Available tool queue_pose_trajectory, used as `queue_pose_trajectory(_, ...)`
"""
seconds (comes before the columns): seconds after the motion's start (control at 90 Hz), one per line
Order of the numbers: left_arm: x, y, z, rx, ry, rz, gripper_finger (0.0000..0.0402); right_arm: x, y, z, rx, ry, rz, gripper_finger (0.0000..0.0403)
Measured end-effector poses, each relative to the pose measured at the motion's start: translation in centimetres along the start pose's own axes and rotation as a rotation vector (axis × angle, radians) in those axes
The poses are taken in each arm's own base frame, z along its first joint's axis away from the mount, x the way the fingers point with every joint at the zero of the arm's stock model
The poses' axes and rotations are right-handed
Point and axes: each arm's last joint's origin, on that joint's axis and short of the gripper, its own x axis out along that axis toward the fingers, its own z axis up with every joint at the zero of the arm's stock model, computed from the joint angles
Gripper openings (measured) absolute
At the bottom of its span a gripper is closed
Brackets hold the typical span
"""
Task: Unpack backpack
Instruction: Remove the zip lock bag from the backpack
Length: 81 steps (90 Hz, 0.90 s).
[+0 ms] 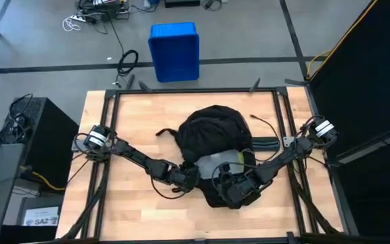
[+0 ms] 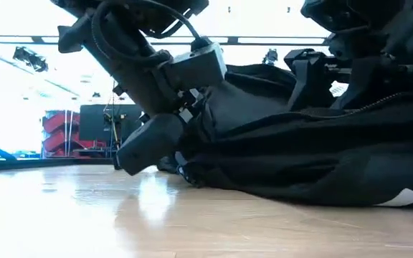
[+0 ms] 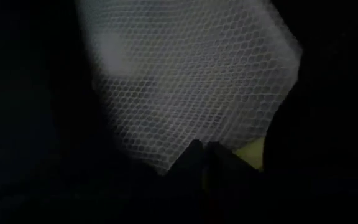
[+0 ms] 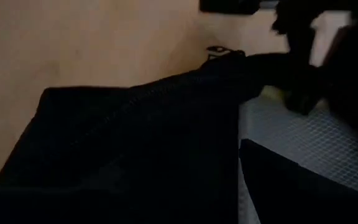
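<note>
The black backpack [image 1: 212,139] lies flat in the middle of the table, its opening toward the near edge, where a pale mesh lining [image 1: 217,163] shows. My left gripper [image 1: 189,175] reaches into that opening from the left. In its wrist view its dark tips [image 3: 202,149] stand close together against the white mesh [image 3: 185,74], beside something yellowish [image 3: 252,152]. My right gripper [image 1: 234,188] is over the backpack's near end, its fingers apart at the black fabric there. My left gripper has its shut tips at the white mesh lining [image 3: 191,140] inside the opening; I cannot tell whether they touch or hold it. My right gripper is open at the backpack's black flap [image 4: 166,124] by the zippered edge of the opening [image 4: 222,68], coming from the right. The flap stands raised off the mesh [image 4: 303,143], while the rest of the backpack lies on the table.
A blue crate [image 1: 174,51] stands on the floor beyond the far edge. A black strap [image 1: 266,142] trails from the backpack toward the right. Bare wood [image 2: 120,215] lies left and near of the backpack.
</note>
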Motion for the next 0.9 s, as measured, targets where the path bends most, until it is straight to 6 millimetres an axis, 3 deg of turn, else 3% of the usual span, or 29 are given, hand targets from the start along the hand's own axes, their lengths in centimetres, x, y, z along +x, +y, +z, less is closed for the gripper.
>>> queue_pose_trajectory(0.267, -1.4, 1.8, 1.1, -0.035, -0.067, 0.040, 0.0000, 0.0, 0.1, -0.4, -0.007, 0.039, 0.028, 0.0185)
queue_pose_trajectory(0.567, -2.4, 1.2, 2.5, -0.044, -0.256, -0.238, 0.0007, 0.2, -0.7, -0.7, -0.008, 0.074, -0.057, 0.0198)
queue_pose_trajectory(0.9, -2.4, 0.6, 2.1, -0.068, -0.235, -0.383, 0.0043, 1.0, -2.6, -0.7, 0.049, 0.079, -0.132, 0.0207)
